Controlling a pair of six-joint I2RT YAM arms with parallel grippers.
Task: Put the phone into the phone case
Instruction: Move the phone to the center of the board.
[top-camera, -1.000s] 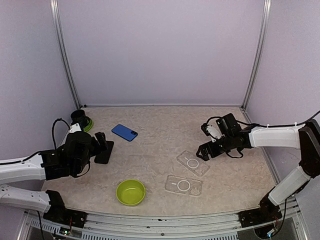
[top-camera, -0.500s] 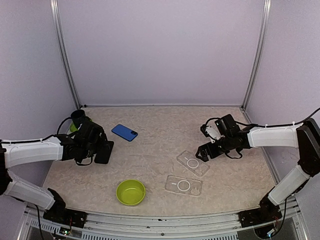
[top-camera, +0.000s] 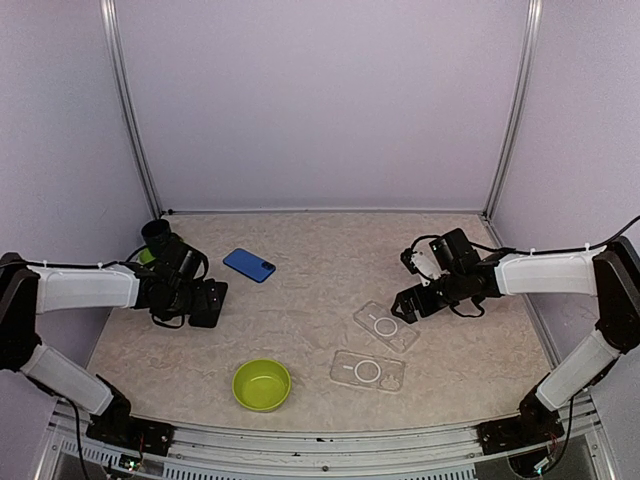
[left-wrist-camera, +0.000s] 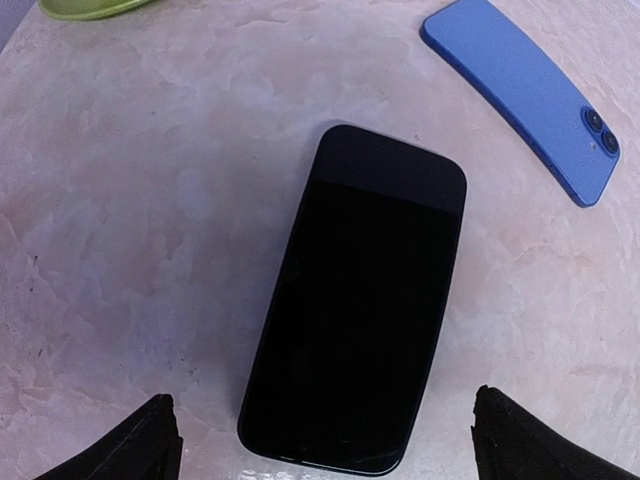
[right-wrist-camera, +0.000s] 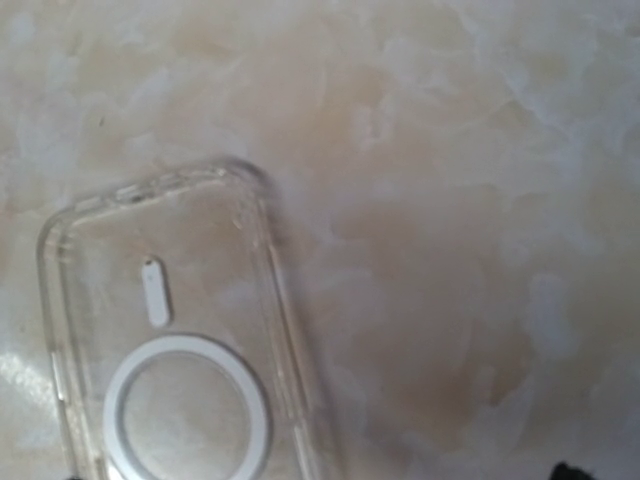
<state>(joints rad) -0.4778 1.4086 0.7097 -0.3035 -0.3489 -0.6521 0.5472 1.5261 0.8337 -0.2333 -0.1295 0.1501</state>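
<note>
**Top view:** The left gripper (top-camera: 200, 297) is hovering low over the black phone (top-camera: 207, 316), which is lying flat at the left of the table (top-camera: 320, 250). The phone is well apart from the clear case (top-camera: 386, 326), which is sitting right of centre. The right gripper (top-camera: 408, 304) is hanging just beside that case's far end, jaws apart and carrying nothing. A blue phone (top-camera: 249, 265) is lying behind the black one. A second clear case (top-camera: 367, 371) and a green bowl (top-camera: 262, 385) are sitting nearer the front edge.

**Left wrist view:** The black phone (left-wrist-camera: 355, 340) is lying flat and slightly slanted, with the blue phone (left-wrist-camera: 525, 95) beyond it. The fingertips (left-wrist-camera: 150, 440) are standing wide on either side of the phone's near end, and neither is touching it. The pickup looks to be the step in hand. To do it well, the wrist probably needs a small twist so the pads are meeting the long edges squarely. The fingers should be reaching right down to the table, since the phone is thin. Closing nearer the phone's middle than its end would likely be keeping the slick body from swinging or slipping.

**Right wrist view:** Both rounded corners of one end and the white ring of the clear case (right-wrist-camera: 170, 370) are filling the lower left. Only a dark speck of a finger is showing at the bottom edge, and nothing is lying between the jaws. The case looks light and would likely be skating under pressure, so this arm may need to be pinning it while the phone is going in.
</note>
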